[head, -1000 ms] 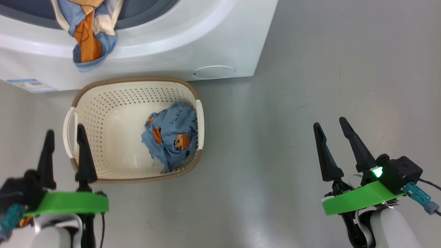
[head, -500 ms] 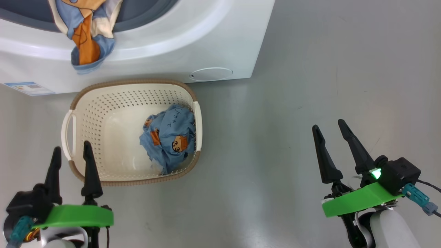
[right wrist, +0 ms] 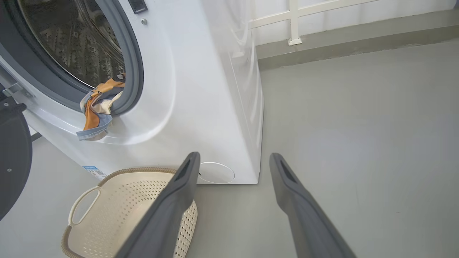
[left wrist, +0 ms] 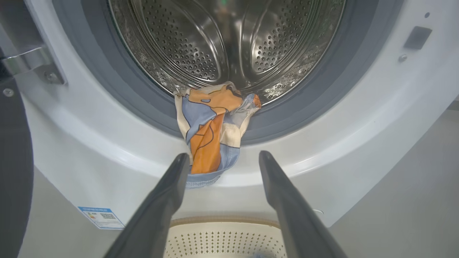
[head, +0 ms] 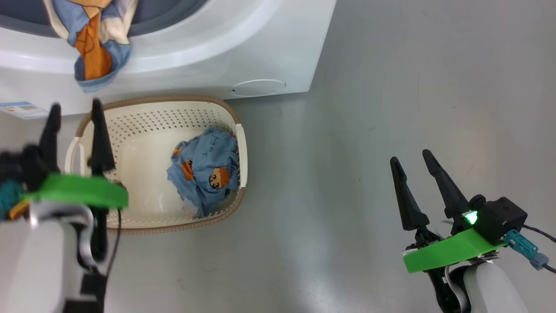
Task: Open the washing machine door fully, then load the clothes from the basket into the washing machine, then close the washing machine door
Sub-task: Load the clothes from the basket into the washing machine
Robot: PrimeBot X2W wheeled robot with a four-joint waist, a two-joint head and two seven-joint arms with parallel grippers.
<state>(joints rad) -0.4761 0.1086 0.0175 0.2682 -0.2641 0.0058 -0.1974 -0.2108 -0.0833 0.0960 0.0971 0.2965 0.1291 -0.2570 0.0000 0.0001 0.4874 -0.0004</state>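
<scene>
Clothes in basket, right of spread left pincer

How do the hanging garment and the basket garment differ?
The hanging garment drapes over the grey ring, half outside the drum; the basket garment lies bunched in the basket. The hanging one shows big orange and cream panels; the basket one is mostly blue. Neither is gripped.

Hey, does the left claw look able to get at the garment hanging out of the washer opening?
Probably yes: the open left claw points straight at the hanging garment, with nothing between them.
</scene>
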